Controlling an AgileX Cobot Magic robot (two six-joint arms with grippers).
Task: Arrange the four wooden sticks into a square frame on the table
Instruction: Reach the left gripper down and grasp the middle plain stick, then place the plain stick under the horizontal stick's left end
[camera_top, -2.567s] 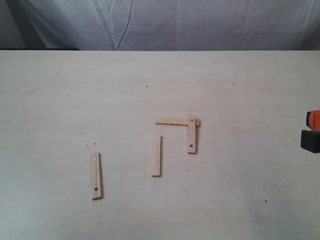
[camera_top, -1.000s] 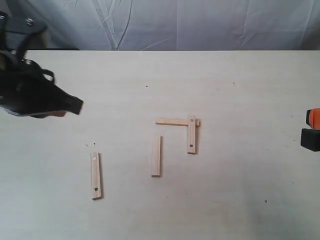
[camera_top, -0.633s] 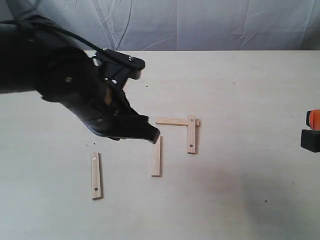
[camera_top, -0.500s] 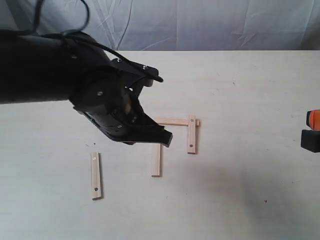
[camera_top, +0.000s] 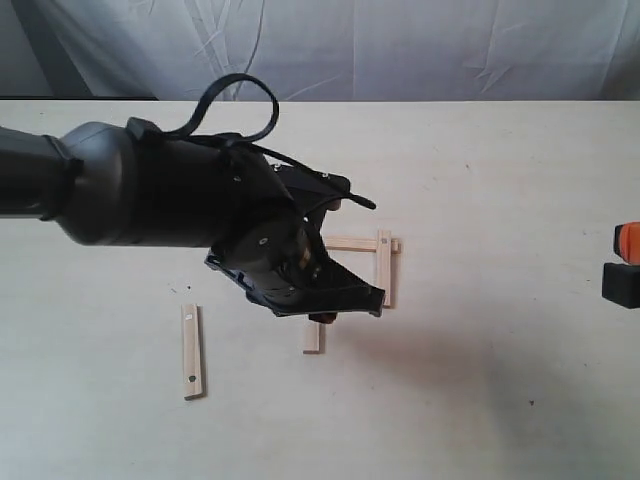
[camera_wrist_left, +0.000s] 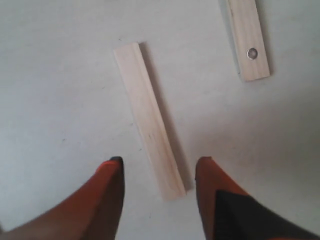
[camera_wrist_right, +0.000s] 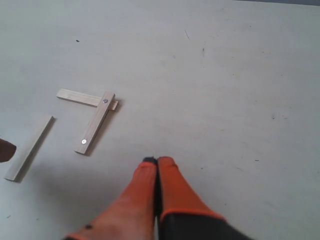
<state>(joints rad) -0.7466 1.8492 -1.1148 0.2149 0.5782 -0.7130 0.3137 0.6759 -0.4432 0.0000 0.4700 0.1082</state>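
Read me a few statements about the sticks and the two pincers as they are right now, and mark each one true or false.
1. The left pincer is open, straddling one end of a plain stick. True.
2. The right pincer grips a stick. False: it is shut on nothing, clear of the sticks.
3. The four sticks form a closed square. False: only two meet, a second plain stick and a holed stick, making an L.
4. The other holed stick lies alone, touching none of the rest. True.
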